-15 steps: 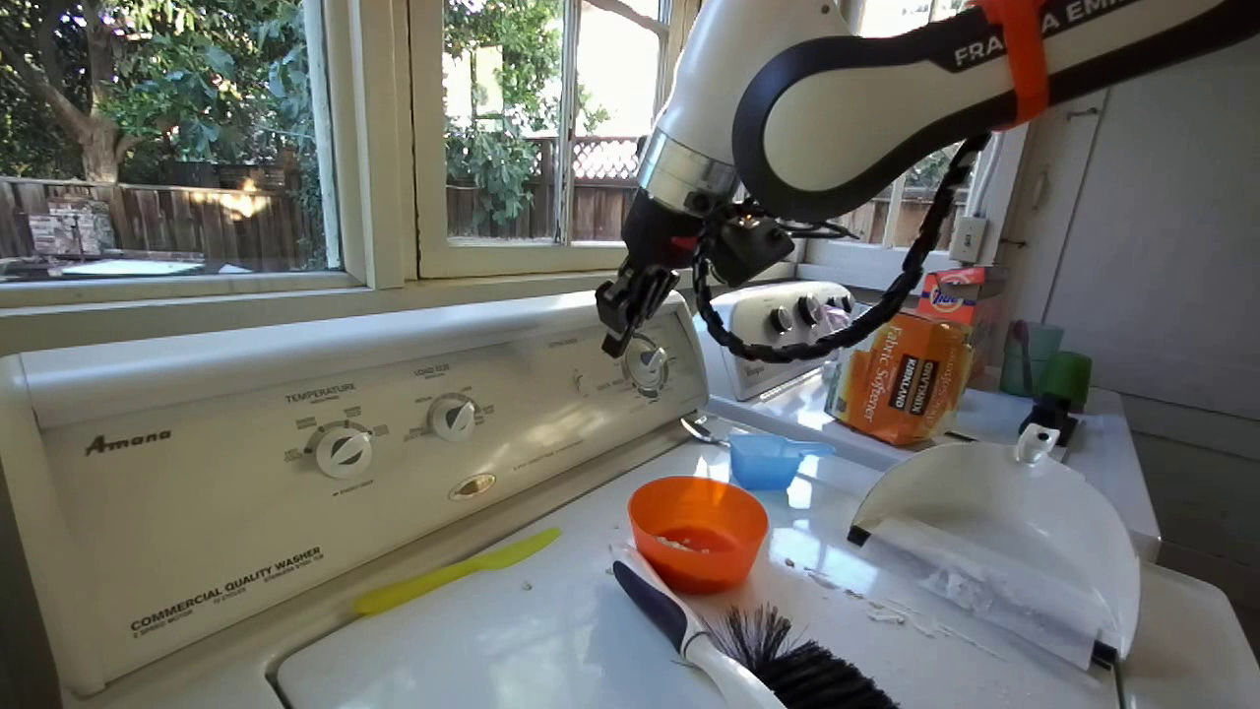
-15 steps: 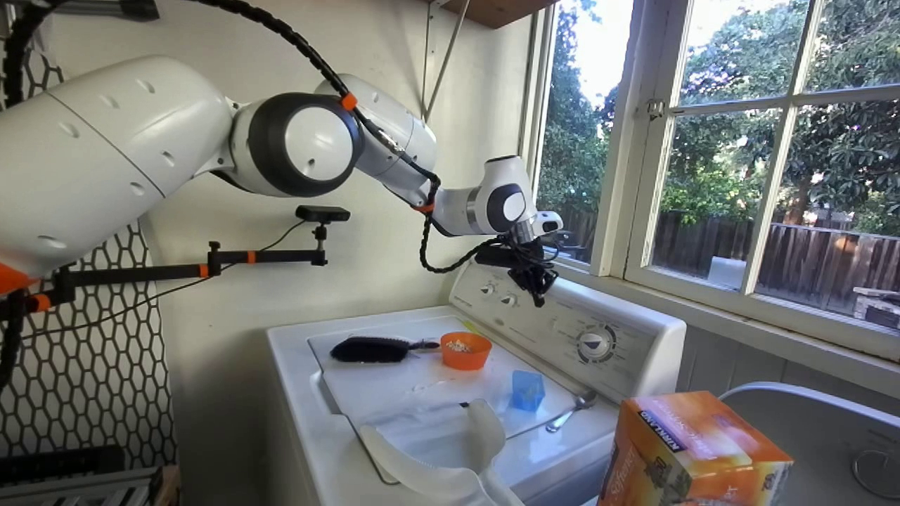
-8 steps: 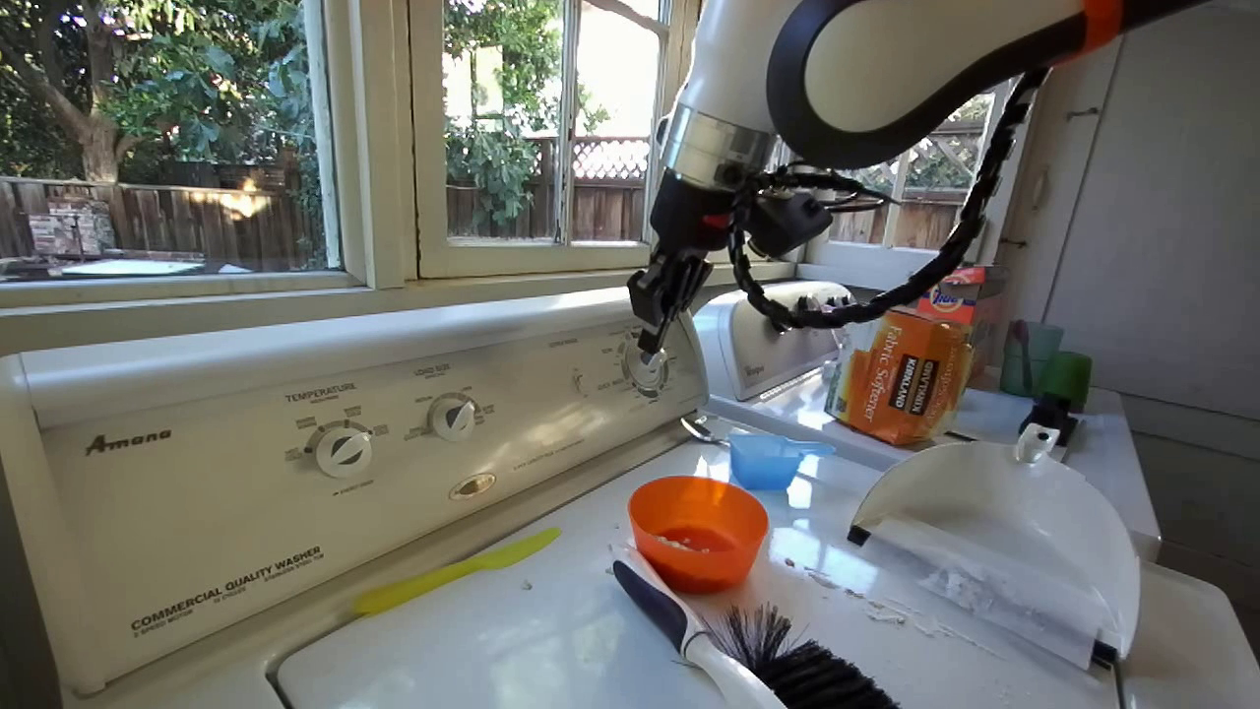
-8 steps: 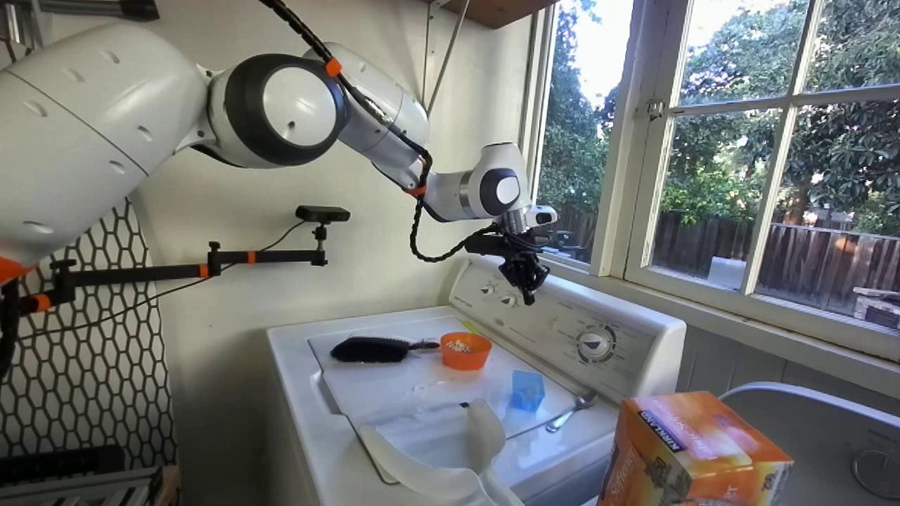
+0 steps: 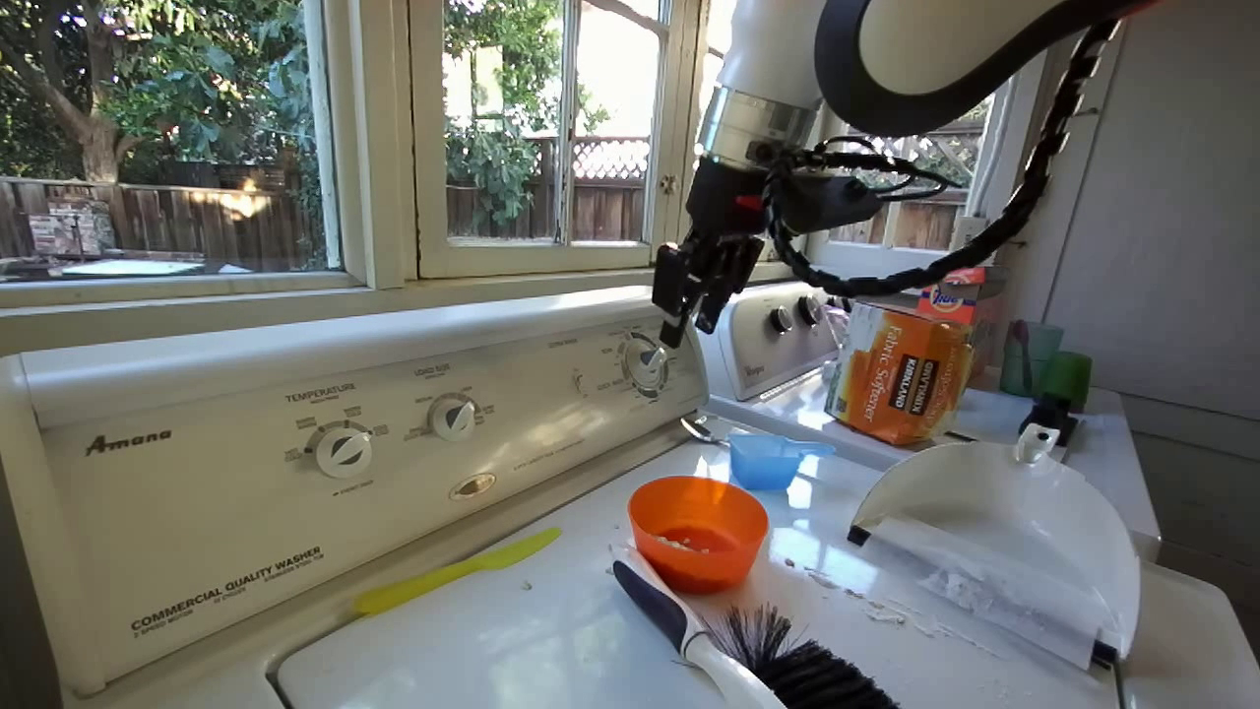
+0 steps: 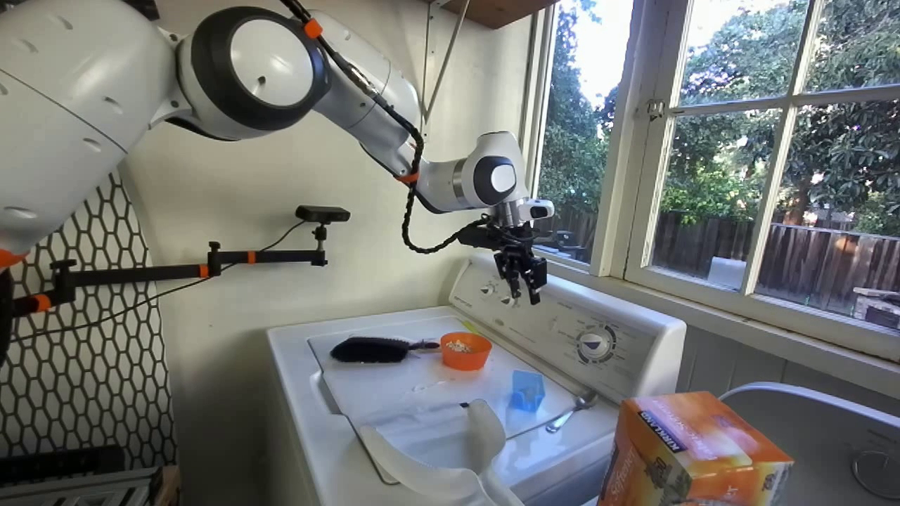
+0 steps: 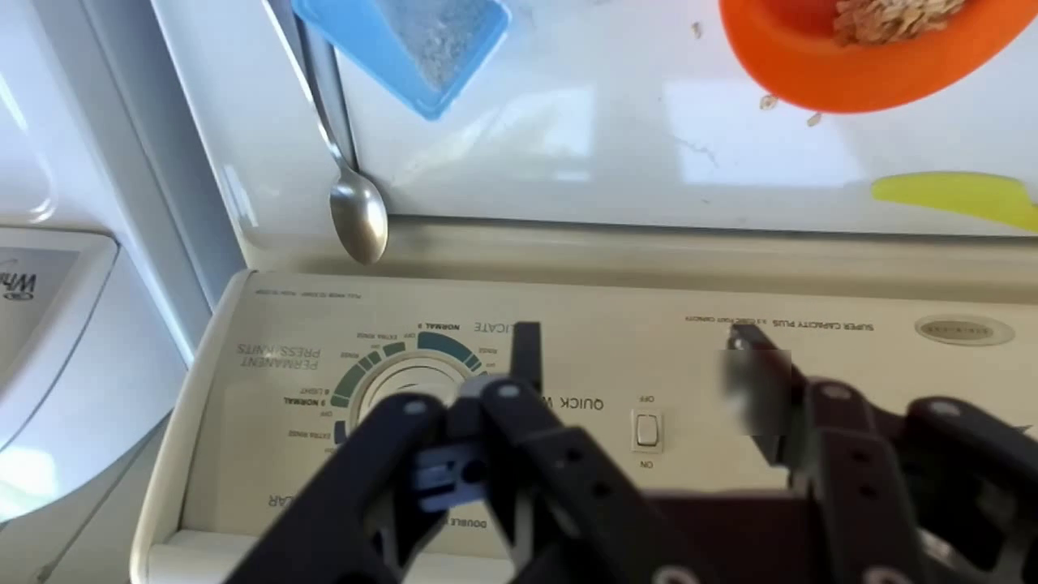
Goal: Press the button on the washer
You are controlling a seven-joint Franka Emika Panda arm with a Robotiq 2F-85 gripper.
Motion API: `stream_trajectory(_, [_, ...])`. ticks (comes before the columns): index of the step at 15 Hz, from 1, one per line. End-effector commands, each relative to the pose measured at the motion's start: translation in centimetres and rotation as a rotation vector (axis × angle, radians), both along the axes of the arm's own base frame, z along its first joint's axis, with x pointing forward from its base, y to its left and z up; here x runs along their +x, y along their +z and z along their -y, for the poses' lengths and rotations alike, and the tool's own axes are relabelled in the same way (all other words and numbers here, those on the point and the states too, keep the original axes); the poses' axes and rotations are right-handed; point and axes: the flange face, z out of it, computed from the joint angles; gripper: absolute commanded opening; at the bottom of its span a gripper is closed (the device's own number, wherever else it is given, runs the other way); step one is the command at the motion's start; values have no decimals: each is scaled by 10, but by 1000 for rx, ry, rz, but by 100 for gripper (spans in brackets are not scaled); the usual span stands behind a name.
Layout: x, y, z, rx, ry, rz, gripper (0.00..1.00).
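Observation:
The washer point(image 5: 236, 532) has an upright control panel along its back, seen in both exterior views. In the wrist view the panel's lettering stands upside down, and a small light rocker switch point(image 7: 647, 430), the button, sits between the words OFF and ON. My gripper point(image 7: 636, 331) is open, its two fingertips well apart, with nothing between them. In that view the switch lies between and below the tips. In both exterior views the gripper point(image 5: 689, 328) hangs above the washer, in front of the panel, apparently without touching it. A large round dial point(image 7: 418, 381) is partly hidden behind one finger.
On the washer top lie an orange bowl point(image 5: 699, 561), a blue scoop point(image 5: 766, 463), a spoon point(image 7: 359, 217), a yellow utensil point(image 5: 458, 571), a brush point(image 5: 669, 615) and a dustpan point(image 5: 1024, 512). An orange box point(image 5: 901, 379) stands on the neighbouring machine. Windows rise behind the panel.
The gripper has gone from shut to open. In one exterior picture it has shifted rightward, in the other slightly left; the arm has moved with it. Things on the washer have stayed put.

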Motion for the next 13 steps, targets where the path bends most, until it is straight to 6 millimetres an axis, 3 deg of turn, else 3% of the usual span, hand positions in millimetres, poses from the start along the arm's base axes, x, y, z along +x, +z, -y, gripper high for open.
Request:
stream_trajectory(1, [-22,4,12,4,-88,-22,93])
stream_trajectory(2, [-25,6,14,1,-112,-18,100])
stream_trajectory(6, [-36,8,25,10,-181,-2,100])
stream_trajectory(7, [-21,8,15,16,-147,-5,100])
stream_trajectory(13, [-28,9,22,16,-173,-9,100])
